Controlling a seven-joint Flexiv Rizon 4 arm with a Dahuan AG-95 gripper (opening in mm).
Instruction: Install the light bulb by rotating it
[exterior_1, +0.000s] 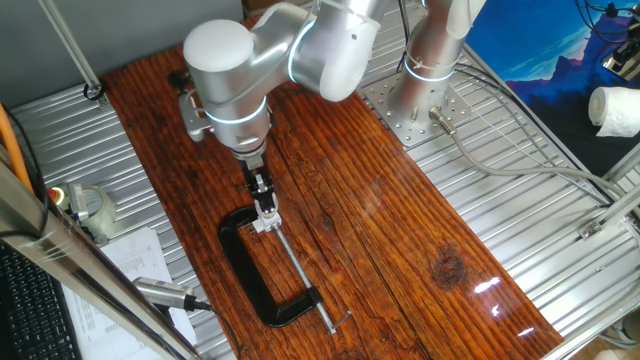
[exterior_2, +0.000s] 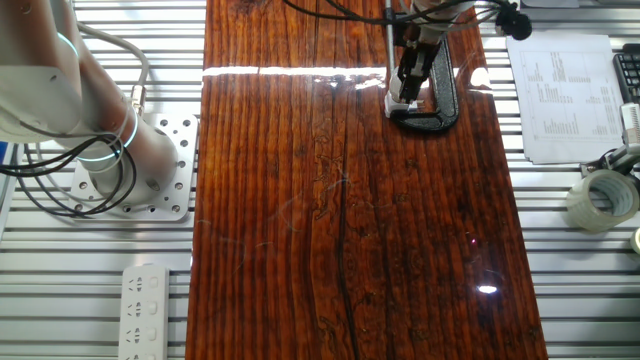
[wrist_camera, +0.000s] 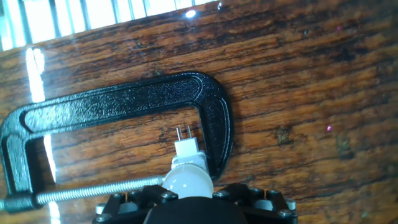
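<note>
**Bulb at the claw tip, inside the C-clamp frame**

Claw (exterior_1: 263, 208) is down low over the wooden bench (exterior_1: 400, 240), pointing into the opening of the black C-clamp (exterior_1: 262, 285).

Hand view: light bulb (wrist_camera: 185, 176) sits right at the claw's tip, pale rounded head nearest the camera, white base with two short metal pins pointing away from the claw toward the bench. Bulb is centred in front of the claw body.

Claw state: fingers are mostly hidden behind the bulb and the black housing at the bottom of the hand view. It looks closed around the bulb head, since the bulb hangs there off the bench with nothing else under it, but actual finger contact isn't visible, so can't confirm.

C-clamp lies flat on the bench. Its curved frame wraps around just beyond the bulb's pins; its threaded screw runs just beside the bulb, off to one side of the claw.

In the other fixed view something white (exterior_2: 404, 101) shows at the claw tip, against the clamp frame; too small to tell whether that's the bulb or a socket block.

Well away from the claw: tape roll (exterior_2: 602, 198) and a printed sheet (exterior_2: 565, 97) on the metal surround.
</note>
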